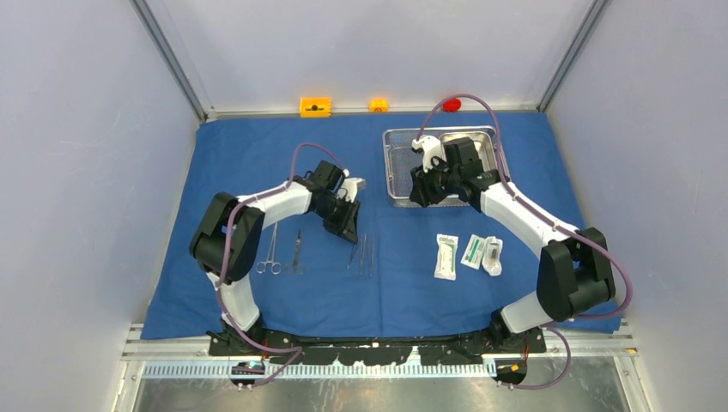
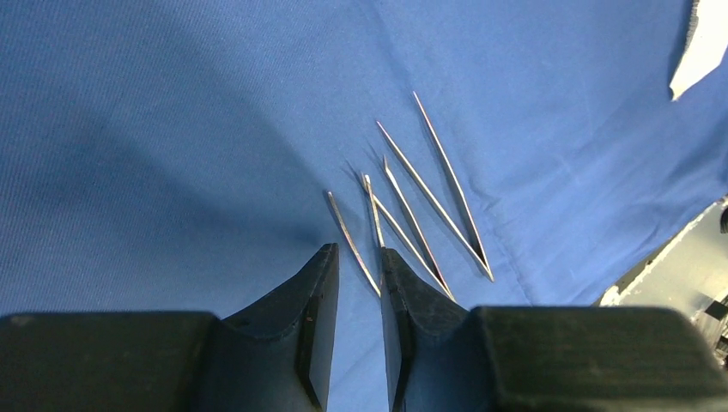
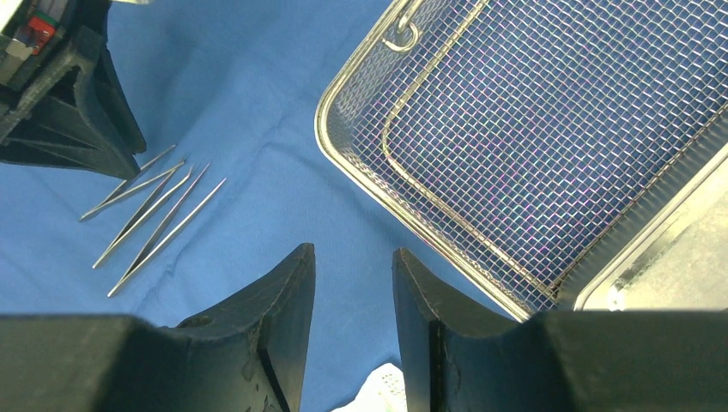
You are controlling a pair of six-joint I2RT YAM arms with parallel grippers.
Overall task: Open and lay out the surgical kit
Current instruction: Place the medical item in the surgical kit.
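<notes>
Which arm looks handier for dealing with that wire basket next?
The right, probably. Its gripper hangs open and empty beside the wire basket, at its corner, while the left gripper sits farther off over the tweezers, jaws slightly apart.

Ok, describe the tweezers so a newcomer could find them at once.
Start at the big blue cloth and look to its middle. The tweezers lie there, just on the near side of the left claw: thin plain prongs joined at one end, unlike the ring-handled instruments to their left.
</notes>
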